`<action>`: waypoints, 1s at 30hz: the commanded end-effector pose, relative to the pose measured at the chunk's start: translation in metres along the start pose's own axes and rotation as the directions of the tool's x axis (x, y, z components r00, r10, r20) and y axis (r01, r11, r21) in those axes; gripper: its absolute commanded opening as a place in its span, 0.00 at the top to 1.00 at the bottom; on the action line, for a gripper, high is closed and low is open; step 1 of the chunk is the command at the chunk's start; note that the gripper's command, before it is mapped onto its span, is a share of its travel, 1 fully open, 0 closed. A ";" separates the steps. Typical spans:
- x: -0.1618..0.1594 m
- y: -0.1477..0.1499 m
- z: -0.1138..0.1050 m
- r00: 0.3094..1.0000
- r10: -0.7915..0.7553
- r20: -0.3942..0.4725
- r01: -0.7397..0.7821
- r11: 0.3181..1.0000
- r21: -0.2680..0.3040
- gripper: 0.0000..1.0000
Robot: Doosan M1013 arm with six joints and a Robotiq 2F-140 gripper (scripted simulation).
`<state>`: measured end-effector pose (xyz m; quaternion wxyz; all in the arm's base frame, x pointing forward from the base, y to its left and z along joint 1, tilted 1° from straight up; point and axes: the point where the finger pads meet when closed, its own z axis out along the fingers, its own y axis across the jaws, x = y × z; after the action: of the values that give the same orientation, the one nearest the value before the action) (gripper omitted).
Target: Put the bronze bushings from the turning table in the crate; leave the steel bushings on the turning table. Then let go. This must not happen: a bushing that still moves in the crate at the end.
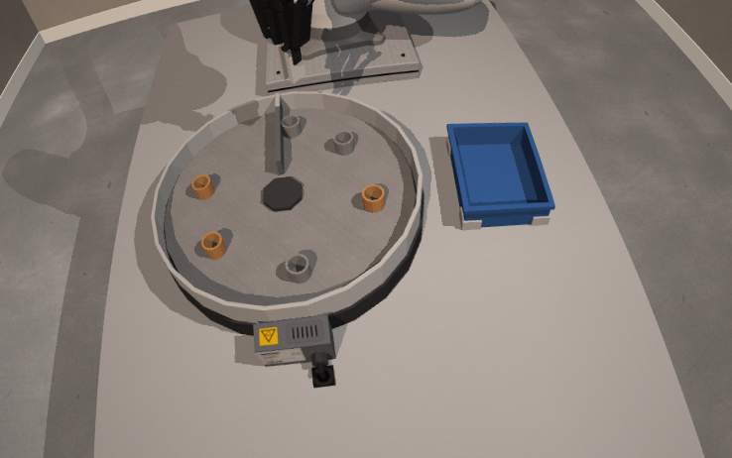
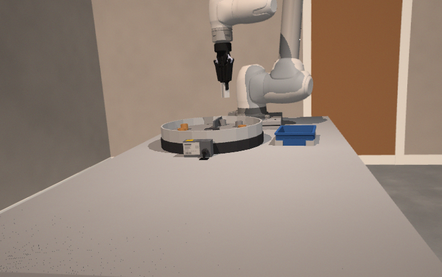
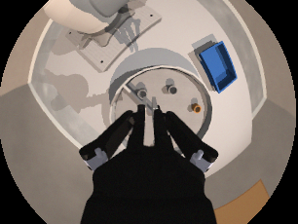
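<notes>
The round turning table (image 1: 286, 207) carries three bronze bushings, at the left (image 1: 202, 186), the front left (image 1: 213, 244) and the right (image 1: 373, 197). Three steel bushings stand at the back (image 1: 292, 125), the back right (image 1: 343, 142) and the front (image 1: 297, 267). My gripper (image 2: 224, 91) hangs high above the table's back edge, shut with nothing between its fingers; it also shows in the wrist view (image 3: 149, 116). The blue crate (image 1: 498, 171) stands empty to the right of the table.
An upright grey fin (image 1: 278, 135) runs from the table's hub (image 1: 282, 193) to the back rim. A grey control box (image 1: 293, 340) sits at the table's front. The robot's base plate (image 1: 345, 61) lies behind the table.
</notes>
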<state>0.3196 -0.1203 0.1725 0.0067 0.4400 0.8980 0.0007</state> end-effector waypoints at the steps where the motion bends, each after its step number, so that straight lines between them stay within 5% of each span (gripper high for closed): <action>1: 0.000 0.000 0.000 1.000 0.000 0.000 0.000 1.000 0.000 0.93; 30: 0.000 0.000 0.000 1.000 0.000 0.000 0.000 1.000 0.000 0.91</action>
<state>0.3196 -0.1203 0.1725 0.0067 0.4400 0.8980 0.0007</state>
